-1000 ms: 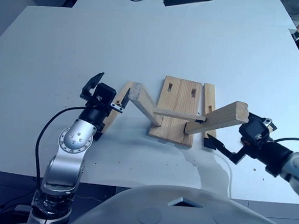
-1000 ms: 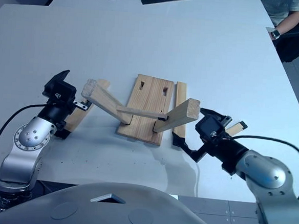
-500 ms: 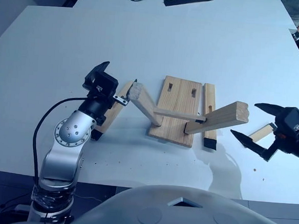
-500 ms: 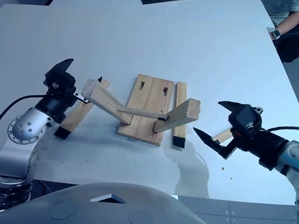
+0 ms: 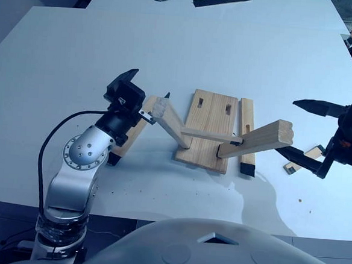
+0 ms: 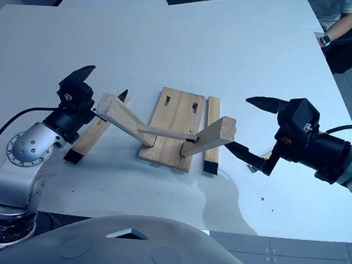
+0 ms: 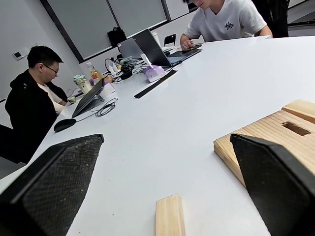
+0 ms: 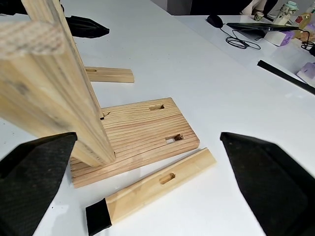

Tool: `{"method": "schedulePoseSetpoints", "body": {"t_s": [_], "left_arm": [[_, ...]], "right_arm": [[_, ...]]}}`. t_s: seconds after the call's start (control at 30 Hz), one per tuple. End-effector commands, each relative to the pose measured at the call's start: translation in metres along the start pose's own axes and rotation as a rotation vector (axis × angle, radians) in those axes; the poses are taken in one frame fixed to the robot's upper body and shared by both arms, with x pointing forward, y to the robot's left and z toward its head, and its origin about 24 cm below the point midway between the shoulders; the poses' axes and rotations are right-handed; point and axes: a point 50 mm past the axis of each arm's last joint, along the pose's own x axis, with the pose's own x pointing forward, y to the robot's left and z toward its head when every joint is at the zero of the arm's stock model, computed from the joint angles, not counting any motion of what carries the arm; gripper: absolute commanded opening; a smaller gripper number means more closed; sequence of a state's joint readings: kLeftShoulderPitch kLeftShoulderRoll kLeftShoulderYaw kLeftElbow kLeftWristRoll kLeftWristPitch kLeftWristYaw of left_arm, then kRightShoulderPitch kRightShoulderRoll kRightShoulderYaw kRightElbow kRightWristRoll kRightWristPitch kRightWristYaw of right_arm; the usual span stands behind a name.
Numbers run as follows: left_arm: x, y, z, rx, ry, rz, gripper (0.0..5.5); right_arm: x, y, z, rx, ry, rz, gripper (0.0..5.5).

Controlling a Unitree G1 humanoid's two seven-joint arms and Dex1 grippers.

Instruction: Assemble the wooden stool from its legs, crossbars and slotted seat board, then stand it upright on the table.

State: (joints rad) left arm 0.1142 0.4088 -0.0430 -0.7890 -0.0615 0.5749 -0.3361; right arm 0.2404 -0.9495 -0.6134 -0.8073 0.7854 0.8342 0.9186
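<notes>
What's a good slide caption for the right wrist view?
Open right gripper faces a leg standing in the seat board, a loose leg lying alongside.

Polished silver down the left arm (image 5: 76, 179): rounded casings, a ring of tiny screws on the elbow disc, black cable (image 5: 41, 159) looping beside. Matte black at both wrists, with pointed, textured black fingers (image 7: 54, 182) on left gripper (image 5: 150, 83) and right gripper (image 6: 239, 122).

Bright, even overhead light; soft short shadows under seat board (image 5: 209, 129) on table (image 5: 169, 53).
</notes>
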Motion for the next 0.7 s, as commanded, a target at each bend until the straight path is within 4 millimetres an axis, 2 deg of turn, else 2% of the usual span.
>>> {"method": "schedulePoseSetpoints", "body": {"t_s": [0.03, 0.47, 0.7], "left_arm": [[0.003, -0.002, 0.004, 0.006, -0.012, -0.010, 4.78], [0.017, -0.010, 0.018, 0.018, -0.072, -0.091, 4.78], [0.014, -0.006, 0.007, 0.047, -0.040, -0.125, 4.78]], "right_arm": [[0.007, 0.001, 0.000, -0.013, 0.009, 0.025, 5.38], [0.033, 0.015, -0.003, -0.002, -0.045, 0.043, 5.38], [0.037, 0.016, -0.013, -0.016, -0.008, 0.003, 5.38]]}}
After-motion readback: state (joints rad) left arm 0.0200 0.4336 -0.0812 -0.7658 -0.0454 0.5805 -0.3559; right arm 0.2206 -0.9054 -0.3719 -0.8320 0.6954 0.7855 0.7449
